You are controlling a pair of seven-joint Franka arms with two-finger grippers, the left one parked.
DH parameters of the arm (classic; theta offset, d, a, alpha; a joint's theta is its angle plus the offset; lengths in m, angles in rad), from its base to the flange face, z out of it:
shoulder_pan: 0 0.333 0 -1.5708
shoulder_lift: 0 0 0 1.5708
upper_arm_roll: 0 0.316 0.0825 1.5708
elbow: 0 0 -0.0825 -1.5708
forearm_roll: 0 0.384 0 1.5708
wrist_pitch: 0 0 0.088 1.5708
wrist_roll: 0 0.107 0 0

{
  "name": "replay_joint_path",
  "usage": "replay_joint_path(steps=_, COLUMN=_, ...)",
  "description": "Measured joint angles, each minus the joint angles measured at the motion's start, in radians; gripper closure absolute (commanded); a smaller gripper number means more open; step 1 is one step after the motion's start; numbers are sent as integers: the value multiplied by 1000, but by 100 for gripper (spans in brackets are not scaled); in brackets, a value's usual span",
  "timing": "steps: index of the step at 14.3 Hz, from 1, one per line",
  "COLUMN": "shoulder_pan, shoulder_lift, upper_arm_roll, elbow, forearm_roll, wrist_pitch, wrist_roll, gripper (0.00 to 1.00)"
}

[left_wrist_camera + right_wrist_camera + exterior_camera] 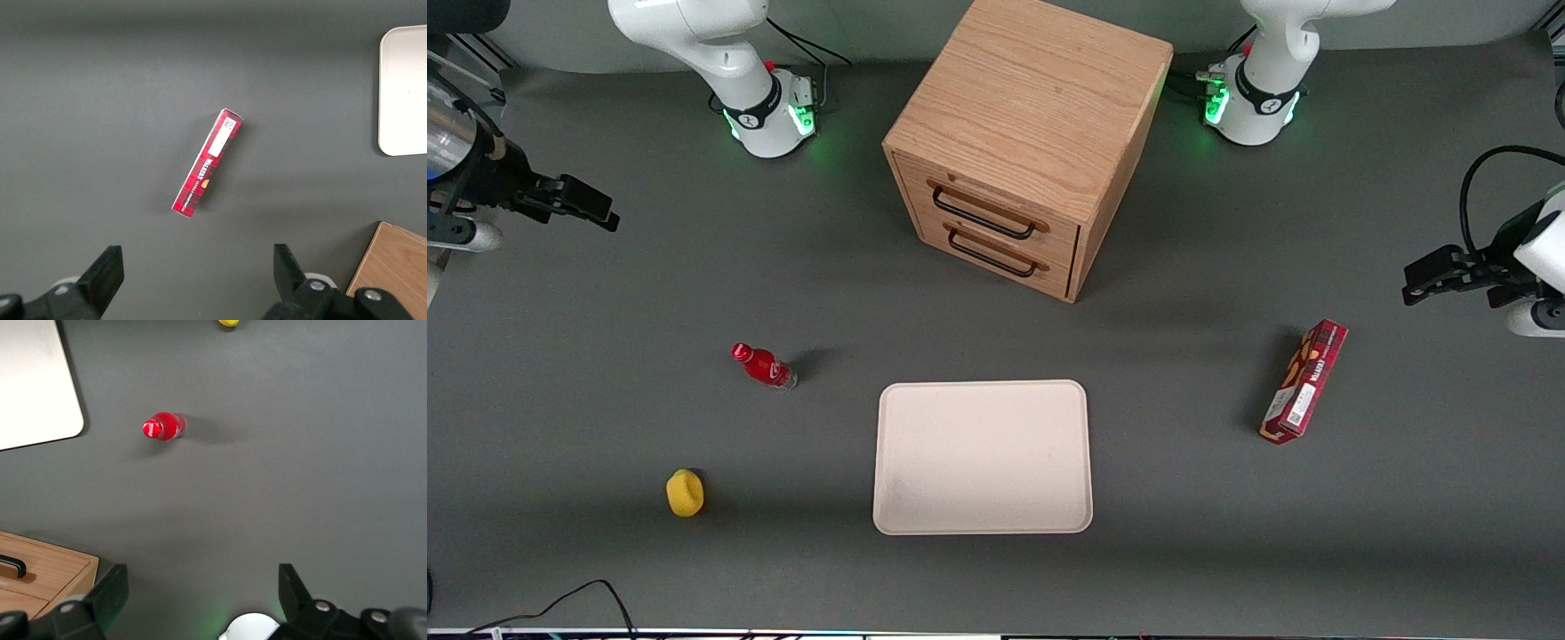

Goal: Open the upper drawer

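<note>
Yellow fruit (685, 492); "WALKERS" box (1304, 381); parted pincer (583, 204) aloft

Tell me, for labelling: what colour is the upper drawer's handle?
Black, clearest in the front view: upper drawer. Gripper hangs away, open.

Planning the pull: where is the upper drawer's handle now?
Front view: the handle sits on the cabinet front, just above the lower handle. The open pincer hovers far off, toward the working arm's end.

Light oak upper drawer (996, 206) is showing a black handle; black hand (574, 200) is hovering over the grey bench (605, 569).
</note>
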Motion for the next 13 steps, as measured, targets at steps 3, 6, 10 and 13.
replay_joint_path(steps=3, shoulder_pan=0, shoulder_lift=0, upper_arm_roll=-4, elbow=8, forearm_roll=0, wrist_pitch=-3, wrist_roll=0, gripper=0)
replay_joint_path(steps=6, shoulder_pan=1, shoulder_lift=1, upper_arm_roll=-3, elbow=27, forearm_roll=0, wrist_pitch=-3, wrist_roll=1, gripper=0)
replay_joint_path(steps=10, shoulder_pan=10, shoulder_lift=5, upper_arm_roll=20, elbow=90, forearm_roll=19, wrist_pitch=-73, wrist_roll=-1, gripper=0)
replay_joint_path(steps=13, shoulder_pan=17, shoulder_lift=21, upper_arm_roll=95, elbow=126, forearm_roll=136, wrist_pitch=-98, wrist_roll=-18, gripper=0)
